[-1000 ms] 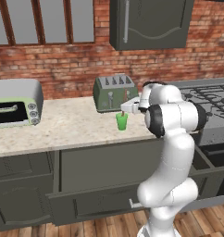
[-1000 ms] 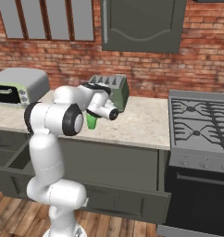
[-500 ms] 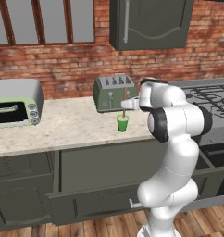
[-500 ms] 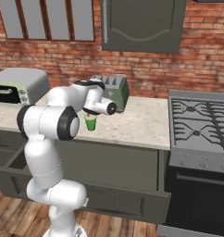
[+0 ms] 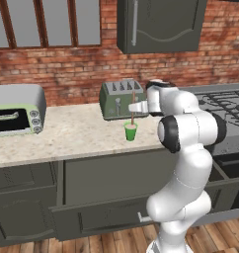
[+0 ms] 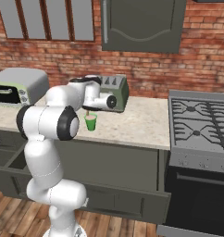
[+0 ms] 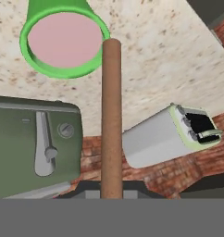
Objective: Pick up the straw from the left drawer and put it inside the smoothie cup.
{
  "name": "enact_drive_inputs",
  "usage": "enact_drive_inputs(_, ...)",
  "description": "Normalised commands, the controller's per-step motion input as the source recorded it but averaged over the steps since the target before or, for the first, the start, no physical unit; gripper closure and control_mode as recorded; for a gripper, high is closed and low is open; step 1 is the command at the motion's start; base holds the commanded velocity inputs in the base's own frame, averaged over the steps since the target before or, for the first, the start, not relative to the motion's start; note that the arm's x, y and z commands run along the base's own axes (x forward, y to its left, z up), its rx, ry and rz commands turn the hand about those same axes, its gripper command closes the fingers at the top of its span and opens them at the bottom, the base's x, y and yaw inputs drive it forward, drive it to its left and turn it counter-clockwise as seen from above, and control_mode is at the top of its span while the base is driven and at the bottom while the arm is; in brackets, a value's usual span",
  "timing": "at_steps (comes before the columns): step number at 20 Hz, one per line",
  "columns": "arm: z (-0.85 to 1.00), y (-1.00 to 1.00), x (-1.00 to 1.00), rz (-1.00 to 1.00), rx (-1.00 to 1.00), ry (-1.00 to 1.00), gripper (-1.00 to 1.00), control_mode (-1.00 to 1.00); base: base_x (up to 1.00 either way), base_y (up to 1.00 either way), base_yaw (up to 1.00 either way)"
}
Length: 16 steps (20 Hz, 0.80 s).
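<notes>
Left base view: pincer (image 5: 135, 107) raised above the table (image 5: 77, 136), clenched on the straw (image 5: 133, 107), which hangs upright with its lower end right over the smoothie cup (image 5: 131, 132). Cup standing on the table just in front of the toaster (image 5: 122, 99), toaster oven (image 5: 15, 109) well apart to the left. Left drawer (image 5: 106, 221) pulled out below the table edge, front panel visible, interior visible from here. Judged: pickup done, carry done, insertion pending; cannot tell from here whether the tip is already past the rim.

Right base view: same green cup (image 6: 90, 122) on the table (image 6: 141, 122), close under the hand, toaster (image 6: 115, 92) just behind. Forearm covering most of the pincer; only a short dark sliver of the straw (image 6: 87, 114) seen above the cup. Stove (image 6: 202, 122) well apart to the right.

Hand view: straw (image 7: 111, 120) running up from between the fingertips toward the cup (image 7: 64, 42), pink smoothie visible inside. Straw end lying beside the rim on one side, overlapping its edge, not over the centre. Toaster (image 7: 35, 143) and toaster oven (image 7: 171, 134) also in frame. Judged: small sideways correction toward the cup's middle needed, then lowering and letting go; that last step is all that remains.
</notes>
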Motion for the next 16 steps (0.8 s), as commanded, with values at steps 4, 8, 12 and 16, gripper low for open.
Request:
enact_drive_inputs(4,-0.06,0.0,0.0,0.0,0.0,0.0,1.0,-1.0,0.0,0.0,0.0)
enact_drive_inputs(8,-0.14,0.0,0.03,0.0,0.0,-0.01,1.0,-1.0,0.0,0.0,0.0)
enact_drive_inputs(12,-0.24,0.0,0.0,0.0,0.0,-0.04,1.0,-1.0,0.0,0.0,0.0)
enact_drive_inputs(16,-0.27,0.0,0.01,0.0,0.0,-0.05,1.0,-1.0,0.0,0.0,0.0)
